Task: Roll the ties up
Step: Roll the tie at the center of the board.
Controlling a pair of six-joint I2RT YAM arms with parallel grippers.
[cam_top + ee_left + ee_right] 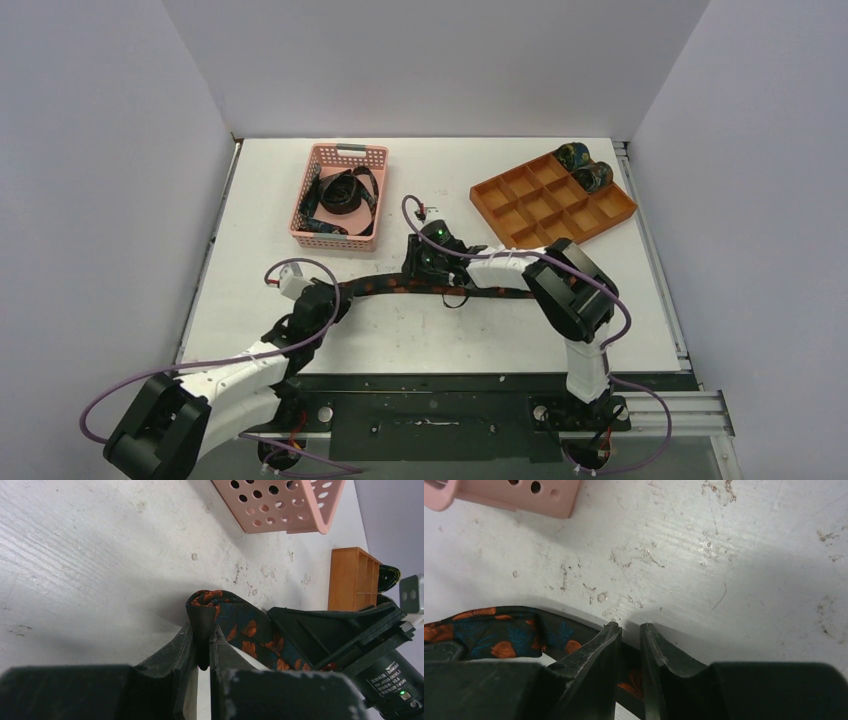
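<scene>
Left hand (202,647) clamped on tie (245,630) end; right hand (629,635) part open over same tie further along; rolling apparently not yet started; next: wind end toward right hand, fabric taut.

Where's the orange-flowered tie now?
Top view: the tie runs across the table's near middle, from the left gripper, which pinches its end, past the right gripper, in front of the basket.
</scene>
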